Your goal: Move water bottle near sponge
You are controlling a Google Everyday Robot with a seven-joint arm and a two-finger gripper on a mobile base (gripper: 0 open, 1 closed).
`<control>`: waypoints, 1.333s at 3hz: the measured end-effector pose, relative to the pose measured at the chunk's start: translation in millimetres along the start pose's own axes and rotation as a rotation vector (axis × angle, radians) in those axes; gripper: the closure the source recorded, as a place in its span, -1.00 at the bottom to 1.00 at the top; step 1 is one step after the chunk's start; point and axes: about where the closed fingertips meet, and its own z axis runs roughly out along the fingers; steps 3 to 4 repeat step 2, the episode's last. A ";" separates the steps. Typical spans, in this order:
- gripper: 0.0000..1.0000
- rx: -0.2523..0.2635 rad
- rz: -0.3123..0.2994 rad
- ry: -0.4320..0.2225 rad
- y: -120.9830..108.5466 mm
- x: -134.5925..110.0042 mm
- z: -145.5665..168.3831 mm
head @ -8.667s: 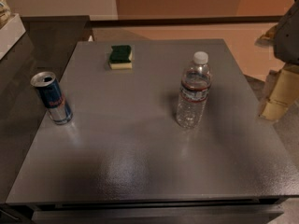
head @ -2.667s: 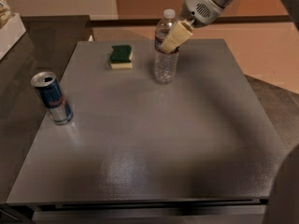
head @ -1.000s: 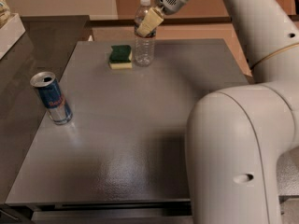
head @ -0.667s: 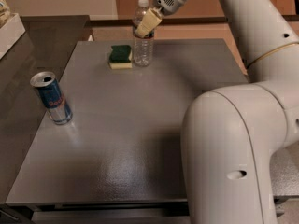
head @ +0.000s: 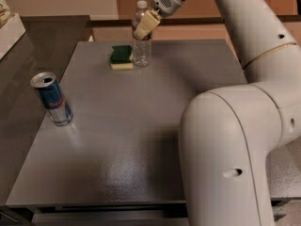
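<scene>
The water bottle (head: 141,45) is clear with a white cap. It stands upright on the grey table (head: 141,126) at the back, right next to the right side of the sponge (head: 121,56). The sponge is small, dark green on top over pale yellow foam. My gripper (head: 146,25) reaches in from the upper right and is opening around the bottle's upper body. One cream finger (head: 144,27) shows in front of the bottle; the other is hidden behind it.
A blue-and-silver drink can (head: 52,99) stands open-topped near the table's left edge. My white arm (head: 235,140) fills the right side of the view and covers the table's right part. A dark counter (head: 28,55) lies to the left.
The gripper took the bottle from the right middle of the table and carried it back-left to beside the sponge. Over the last second bottle and gripper have barely moved.
</scene>
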 end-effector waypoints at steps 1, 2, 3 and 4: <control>-1.00 -0.002 0.000 -0.001 -0.5 -0.8 4.2; -1.00 -0.002 0.000 -0.001 -0.5 -0.8 4.3; -1.00 -0.002 0.000 -0.001 -0.5 -0.8 4.3; -1.00 -0.002 0.000 -0.001 -0.5 -0.8 4.3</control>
